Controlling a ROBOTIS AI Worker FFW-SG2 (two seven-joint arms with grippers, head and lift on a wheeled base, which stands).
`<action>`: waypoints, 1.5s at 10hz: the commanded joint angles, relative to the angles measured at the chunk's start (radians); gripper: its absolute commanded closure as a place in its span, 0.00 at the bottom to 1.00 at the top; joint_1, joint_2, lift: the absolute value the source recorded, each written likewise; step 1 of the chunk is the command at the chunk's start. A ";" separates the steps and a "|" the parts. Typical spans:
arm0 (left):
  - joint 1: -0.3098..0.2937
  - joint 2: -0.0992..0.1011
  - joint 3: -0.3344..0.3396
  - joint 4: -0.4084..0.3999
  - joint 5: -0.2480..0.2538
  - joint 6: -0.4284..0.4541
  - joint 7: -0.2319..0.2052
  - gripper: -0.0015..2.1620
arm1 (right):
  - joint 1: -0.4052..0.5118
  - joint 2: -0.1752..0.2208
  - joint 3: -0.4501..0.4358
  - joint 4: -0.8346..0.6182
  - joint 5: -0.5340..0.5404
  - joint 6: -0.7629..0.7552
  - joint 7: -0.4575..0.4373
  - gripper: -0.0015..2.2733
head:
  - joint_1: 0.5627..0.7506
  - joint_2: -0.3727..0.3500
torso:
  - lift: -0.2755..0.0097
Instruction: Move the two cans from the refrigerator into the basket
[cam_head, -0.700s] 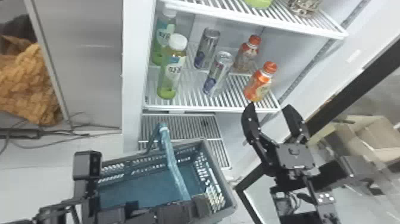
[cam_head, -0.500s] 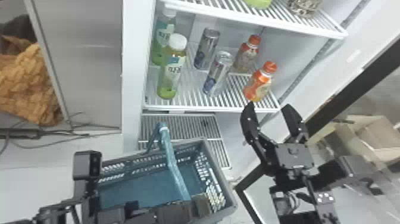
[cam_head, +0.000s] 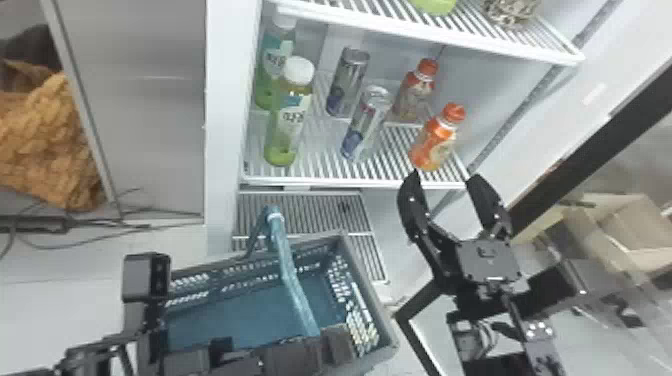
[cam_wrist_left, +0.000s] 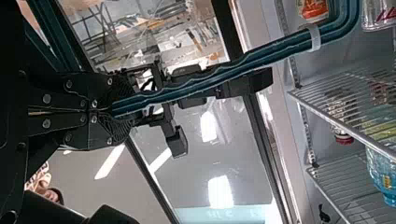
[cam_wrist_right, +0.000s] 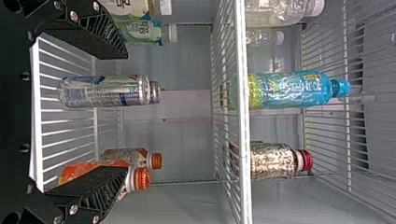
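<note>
The front can (cam_head: 366, 125) and the rear can (cam_head: 348, 82) are both found on the shelf (cam_head: 320, 181) of the refrigerator (cam_head: 226, 125), in the upper middle of the head view. The basket (cam_head: 371, 295) is seen in the lower middle, below the shelf. The picking of the first can is judged to be the step in hand, with neither can yet delivered.

The right gripper (cam_head: 443, 177) is placed right of centre, just below the shelf's front edge, with its fingers spread and nothing held between them. The handle (cam_head: 290, 270) of the basket is pinched by the left gripper (cam_wrist_left: 110, 110).

For the next move, the right gripper probably needs to be advanced over the shelf edge, with the front can kept between its fingers, before they are closed on the can's sides. Room may have to be left for the front orange-capped bottle (cam_head: 432, 142), by which one finger could be blocked.

Both cans are stood upright, lids up and bases on the shelf. In the head view the front can's long axis is slanted, with the lid toward the upper right and the base toward the lower left; the rear can's axis is slanted the same way, more steeply.
</note>
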 joint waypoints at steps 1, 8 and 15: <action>0.000 0.000 -0.002 0.001 0.000 0.000 0.000 0.54 | -0.007 -0.001 0.006 0.008 -0.002 0.005 0.000 0.07 | 0.70 0.03 | 0.00; -0.003 0.000 0.000 0.001 0.000 0.000 0.000 0.54 | -0.125 -0.018 0.037 0.128 -0.004 0.020 0.026 0.07 | 0.70 0.03 | 0.00; 0.000 -0.001 0.006 0.001 -0.004 0.002 0.000 0.54 | -0.314 -0.038 0.083 0.312 -0.002 0.005 0.038 0.04 | 0.70 0.03 | 0.00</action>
